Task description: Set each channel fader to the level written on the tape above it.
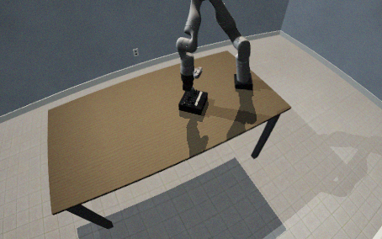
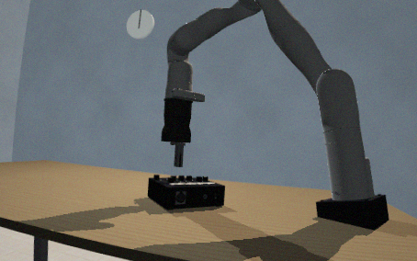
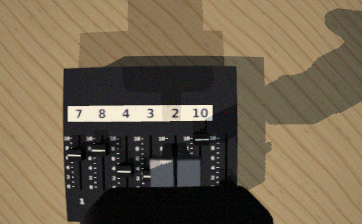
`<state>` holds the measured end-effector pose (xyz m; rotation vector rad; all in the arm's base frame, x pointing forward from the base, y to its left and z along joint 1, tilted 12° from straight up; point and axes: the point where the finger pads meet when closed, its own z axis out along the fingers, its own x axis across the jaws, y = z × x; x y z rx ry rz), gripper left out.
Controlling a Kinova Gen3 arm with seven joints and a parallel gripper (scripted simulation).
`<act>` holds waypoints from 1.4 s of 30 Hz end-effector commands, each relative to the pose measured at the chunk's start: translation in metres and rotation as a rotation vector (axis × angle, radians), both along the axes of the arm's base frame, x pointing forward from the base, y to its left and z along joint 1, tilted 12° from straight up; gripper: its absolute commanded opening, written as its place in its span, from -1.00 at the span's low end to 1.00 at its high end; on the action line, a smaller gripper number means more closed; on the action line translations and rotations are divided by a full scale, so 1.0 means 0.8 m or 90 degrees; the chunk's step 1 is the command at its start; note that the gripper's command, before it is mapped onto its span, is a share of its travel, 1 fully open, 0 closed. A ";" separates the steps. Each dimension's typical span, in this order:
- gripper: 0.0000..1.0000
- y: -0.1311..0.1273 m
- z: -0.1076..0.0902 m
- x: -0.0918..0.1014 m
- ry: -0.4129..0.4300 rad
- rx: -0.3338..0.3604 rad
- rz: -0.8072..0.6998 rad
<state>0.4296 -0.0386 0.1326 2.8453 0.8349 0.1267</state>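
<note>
Gripper (image 2: 178, 161) pinched shut, empty, above the lighting desk (image 3: 97, 85). Faders under 7, 8, 4, 3 look set; the 2 fader is hidden behind the fingers.

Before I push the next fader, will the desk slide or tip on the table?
The desk looks low and wide, so tipping seems unlikely. It is small beside the arm, probably light, so a hard sideways shove might slide it on the table. The shut tool hangs above it, touching nothing.

Bare room: blue walls (image 1: 63, 42), tiled floor (image 1: 336, 189), wall clock (image 2: 140, 24).
</note>
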 end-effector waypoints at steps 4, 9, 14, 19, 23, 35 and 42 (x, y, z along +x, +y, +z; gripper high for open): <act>-1.00 -0.001 0.010 0.003 -0.007 -0.002 -0.002; -1.00 -0.001 0.010 0.003 -0.007 -0.002 -0.002; -1.00 -0.001 0.010 0.003 -0.007 -0.002 -0.002; 1.00 -0.001 0.011 0.002 -0.007 -0.002 -0.002; 1.00 0.000 0.022 0.001 -0.007 -0.002 -0.002; 1.00 0.009 0.077 -0.007 -0.007 -0.002 -0.002; 1.00 0.013 0.105 -0.011 -0.007 -0.002 -0.002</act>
